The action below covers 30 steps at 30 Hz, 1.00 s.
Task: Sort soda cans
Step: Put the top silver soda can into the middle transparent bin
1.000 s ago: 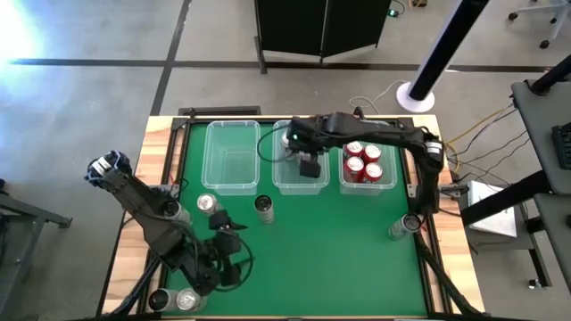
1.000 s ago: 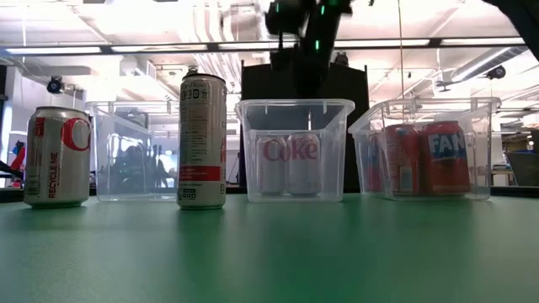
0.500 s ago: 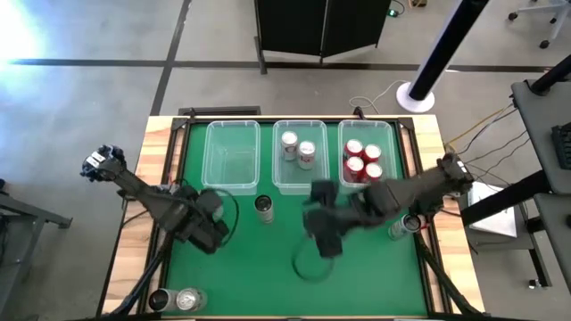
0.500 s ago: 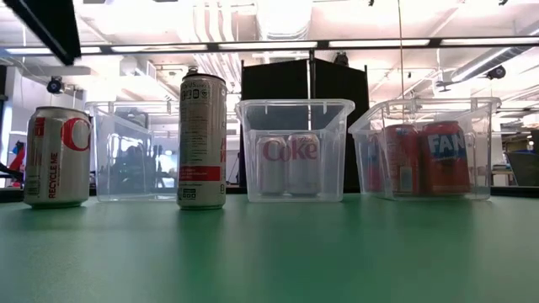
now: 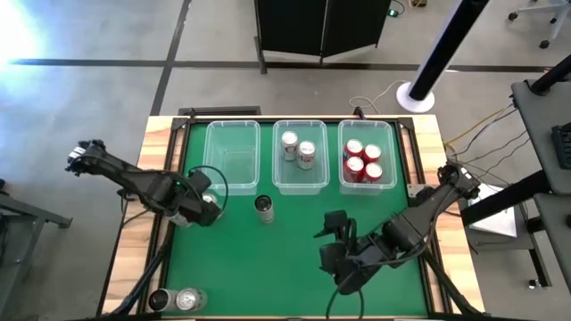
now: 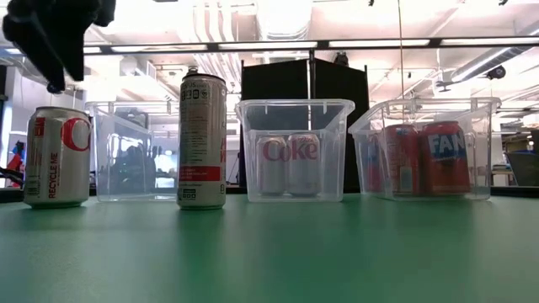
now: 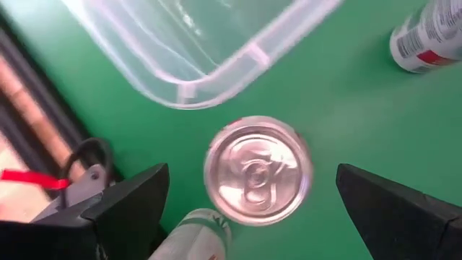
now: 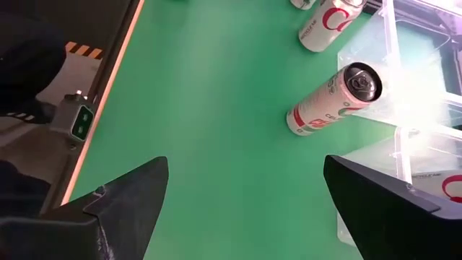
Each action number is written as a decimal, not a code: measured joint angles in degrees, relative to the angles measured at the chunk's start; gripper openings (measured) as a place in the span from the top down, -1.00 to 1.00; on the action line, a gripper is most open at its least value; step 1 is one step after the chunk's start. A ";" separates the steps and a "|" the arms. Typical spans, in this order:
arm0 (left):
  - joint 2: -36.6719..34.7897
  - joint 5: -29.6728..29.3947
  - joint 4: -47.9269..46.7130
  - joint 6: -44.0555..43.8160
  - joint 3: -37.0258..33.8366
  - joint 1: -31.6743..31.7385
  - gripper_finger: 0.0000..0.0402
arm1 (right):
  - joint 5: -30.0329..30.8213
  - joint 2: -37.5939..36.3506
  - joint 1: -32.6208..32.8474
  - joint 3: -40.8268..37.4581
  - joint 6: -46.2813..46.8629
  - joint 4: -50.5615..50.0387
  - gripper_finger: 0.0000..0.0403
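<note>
Left wrist view: the Diet Coke can [image 7: 258, 170] stands upright at frame centre, directly below the left gripper [image 7: 253, 209], whose fingers are spread wide and hold nothing.

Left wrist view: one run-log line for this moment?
left pincer: open, above silver can beside left bin | right pincer: open, empty, mid-table | middle bin: two cans | right bin: red cans

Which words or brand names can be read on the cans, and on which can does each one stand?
"RECYCLE ME": short silver can, left of the bins.
"Coke": silver cans in the middle bin.
"FAN", cut off: red can in the right bin.
Tall can: print too small to read.
</note>
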 joint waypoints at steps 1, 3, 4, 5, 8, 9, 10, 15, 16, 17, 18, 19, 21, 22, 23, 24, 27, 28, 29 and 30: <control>0.02 0.00 0.33 0.00 -0.73 0.10 -0.90 | 0.09 0.00 -0.04 0.00 0.00 0.01 -0.81; 0.11 0.03 2.28 0.44 -2.35 0.12 -0.90 | 0.80 0.00 -0.28 0.00 0.00 0.06 -0.81; 0.18 0.04 3.70 0.94 -3.20 0.12 -0.90 | 1.09 0.00 -0.29 0.00 0.02 0.12 -0.81; 0.34 0.07 5.03 1.30 -4.04 0.12 -0.90 | 1.13 0.00 -0.39 0.00 0.00 0.18 -0.81; 0.85 1.17 8.42 2.24 -6.34 0.24 -0.90 | 1.09 0.00 -0.39 0.00 0.00 0.46 -0.81; 1.12 1.63 9.05 2.38 -7.09 0.34 -0.90 | 1.08 0.00 -0.39 0.00 0.00 0.51 -0.81; 1.41 2.04 9.47 2.39 -7.80 0.46 -0.90 | 1.04 0.00 -0.39 0.00 0.00 0.54 -0.81; 2.36 2.51 10.42 2.20 -9.92 0.71 -0.90 | 1.00 0.00 -0.39 0.00 0.00 0.65 -0.81; 2.38 2.51 10.97 2.15 -10.32 0.74 -0.90 | 1.00 0.00 -0.39 0.00 0.00 0.65 -0.81; 2.38 2.52 11.84 2.18 -10.68 0.84 -0.90 | 1.00 0.01 -0.39 -0.02 0.00 0.66 -0.81; 2.38 2.54 12.82 2.33 -11.06 0.91 -0.90 | 1.00 0.02 -0.39 -0.06 -0.02 0.68 -0.81; 2.38 2.54 13.44 2.44 -11.44 0.92 -0.89 | 0.98 0.02 -0.39 -0.17 0.00 0.77 -0.81; 2.38 2.69 14.40 2.81 -11.91 1.12 -0.83 | 0.98 0.02 -0.39 -0.65 -0.02 1.11 -0.81; 2.37 2.67 14.99 2.86 -12.01 1.26 -0.80 | 0.98 0.02 -0.39 -0.95 -0.02 1.28 -0.81; 2.36 2.69 15.41 2.88 -12.02 1.26 -0.75 | 0.94 0.06 -0.39 -1.26 -0.02 1.45 -0.81; 2.36 2.69 15.57 2.87 -12.02 1.26 -0.70 | 0.92 0.07 -0.39 -1.62 -0.02 1.74 -0.81; 2.36 2.74 15.48 2.86 -11.85 1.26 -0.53 | 0.91 0.07 -0.42 -2.87 -0.02 1.91 -0.81; 2.38 2.97 15.66 2.86 -11.69 1.26 -0.47 | 0.89 0.07 -0.42 -3.25 -0.02 1.91 -0.81; 2.38 3.30 15.93 2.84 -11.50 1.24 -0.43 | 0.87 0.09 -0.42 -3.56 -0.02 1.92 -0.81; 2.38 3.83 16.07 2.91 -11.14 1.24 -0.40 | 0.85 0.09 -0.42 -3.75 -0.02 1.88 -0.81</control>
